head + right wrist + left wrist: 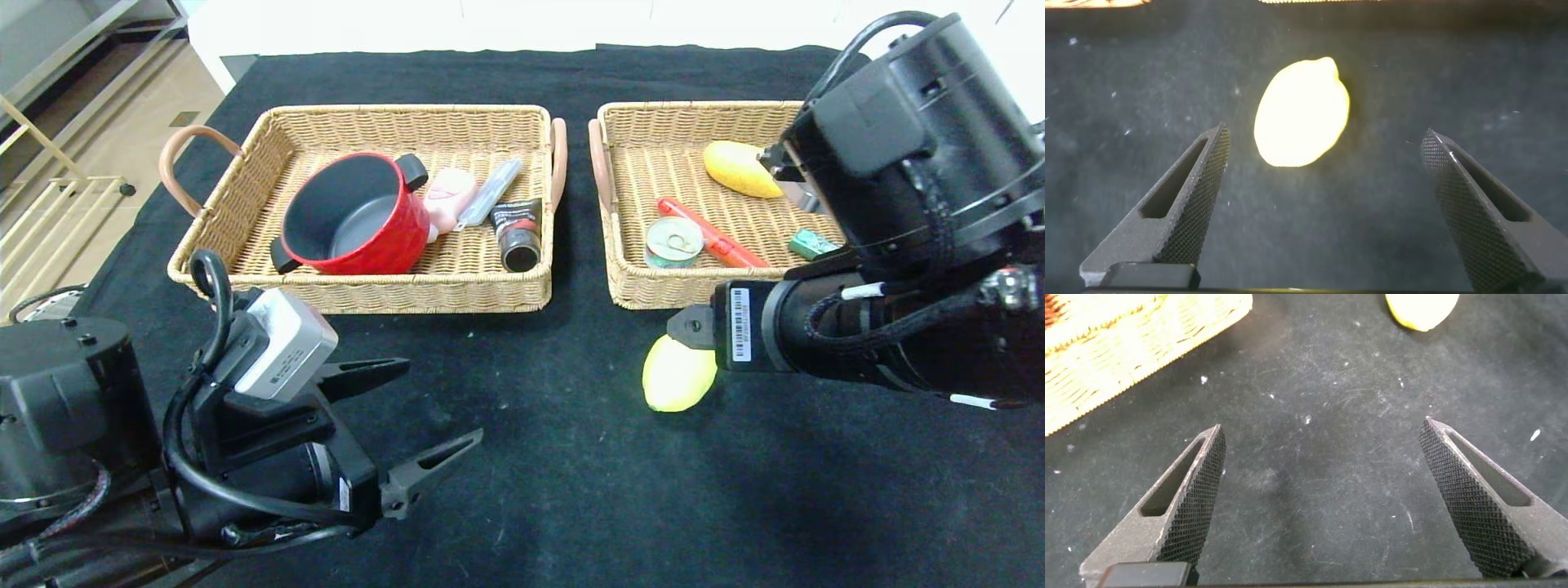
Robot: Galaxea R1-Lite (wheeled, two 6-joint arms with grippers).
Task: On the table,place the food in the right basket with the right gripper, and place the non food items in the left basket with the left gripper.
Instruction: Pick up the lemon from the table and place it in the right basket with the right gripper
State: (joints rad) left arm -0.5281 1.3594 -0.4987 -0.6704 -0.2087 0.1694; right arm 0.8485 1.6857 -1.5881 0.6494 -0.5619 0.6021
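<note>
1. Nearest the robot, the left hand (424, 412) hangs low over bare black tabletop (531, 490) at the front left, its jaws spread wide with nothing between them. No non-food item lies loose near it, so its share looks finished.
2. A little farther out, right of centre, the right hand (1323, 188) is also wide and empty. In the right wrist view it points down at a lemon (678, 376), which lies on the cloth ahead of the fingertips and not yet between them.
3. That lemon is the only item left outside a basket, just in front of the right basket (620, 286), so one pick and one drop seem to remain.
4. Farther back, the left basket (359, 290) holds a red pot (355, 216), a pink bottle (449, 196), a slim pale tube (490, 192) and a black tube (517, 233).
5. The right basket holds a yellow mango (739, 167), a tin can (673, 242), a red sausage stick (710, 233) and a small green packet (811, 242).
</note>
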